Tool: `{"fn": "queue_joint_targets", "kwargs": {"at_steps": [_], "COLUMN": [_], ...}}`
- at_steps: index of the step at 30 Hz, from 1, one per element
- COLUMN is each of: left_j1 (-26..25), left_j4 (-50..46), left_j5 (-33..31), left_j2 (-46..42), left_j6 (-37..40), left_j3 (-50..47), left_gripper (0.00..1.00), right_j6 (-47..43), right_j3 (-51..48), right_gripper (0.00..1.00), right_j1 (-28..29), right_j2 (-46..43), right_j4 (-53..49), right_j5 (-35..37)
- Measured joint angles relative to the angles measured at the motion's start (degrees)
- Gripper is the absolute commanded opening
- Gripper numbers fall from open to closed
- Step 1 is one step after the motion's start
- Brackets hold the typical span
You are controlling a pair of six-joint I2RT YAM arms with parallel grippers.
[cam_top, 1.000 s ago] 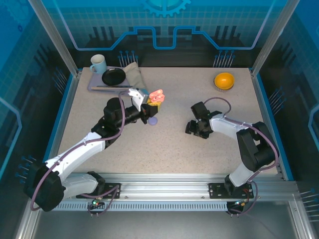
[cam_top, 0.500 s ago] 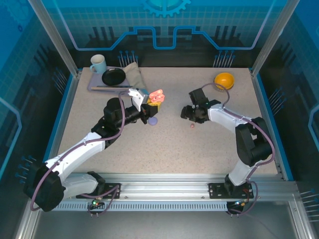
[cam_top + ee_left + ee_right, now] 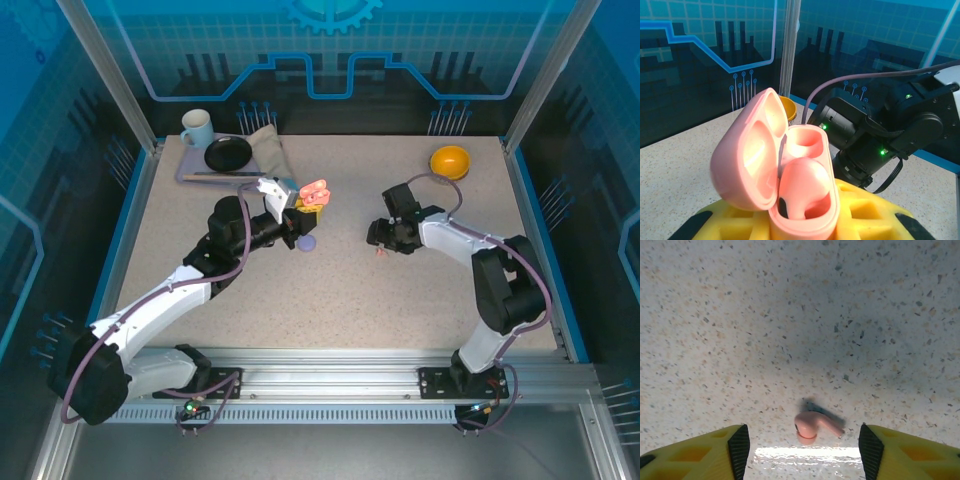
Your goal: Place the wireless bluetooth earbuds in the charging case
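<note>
The salmon-pink earbud (image 3: 815,426) is lying between the right gripper (image 3: 804,452)'s spread jaws, so lowering centred and closing gently is looking wise. The left gripper (image 3: 301,214) is pinching the open charging case (image 3: 775,165).

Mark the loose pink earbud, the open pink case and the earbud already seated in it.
loose pink earbud (image 3: 812,424): right wrist view, on its rounded body.
open pink case (image 3: 755,150): left wrist view, on the inside of its lid.
seated earbud (image 3: 805,185): left wrist view, on its domed top.
</note>
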Motion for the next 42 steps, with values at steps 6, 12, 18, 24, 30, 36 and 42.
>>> {"fn": "queue_joint_targets", "kwargs": {"at_steps": [6,12,18,24,30,36,42], "left_j1": [0.0,0.0,0.0,0.0,0.0,0.0,0.0], "left_j4": [0.0,-0.02,-0.04,-0.07,-0.07,-0.04,-0.02], "left_j5": [-0.2,-0.42,-0.46,-0.57,-0.59,-0.59,-0.61], "left_j2": [-0.39,-0.87,-1.22,-1.36,-1.38,-1.4,-1.73], "left_j6": [-0.02,-0.02,0.0,-0.02,-0.02,-0.02,-0.04], "left_j3": [-0.02,-0.02,-0.02,-0.02,-0.02,-0.09,-0.7], "left_gripper": [0.0,0.0,0.0,0.0,0.0,0.0,0.0], "right_j6": [-3.34,-4.63,-4.74,-4.7,-4.24,-4.07,-3.74], "right_j3": [1.92,3.45,3.3,1.14,-1.07,-1.53,-1.46], "right_gripper": [0.64,0.64,0.63,0.63,0.62,0.62,0.64], "right_j1": [-0.02,-0.04,0.04,1.03,2.84,4.09,4.33], "right_j2": [4.59,8.07,8.07,6.38,4.31,2.75,-0.33], "right_j4": [0.09,0.22,0.66,1.4,1.03,0.17,-2.91], "right_j5": [-0.42,-0.7,-0.96,-1.18,-2.05,-2.12,-0.42]}}
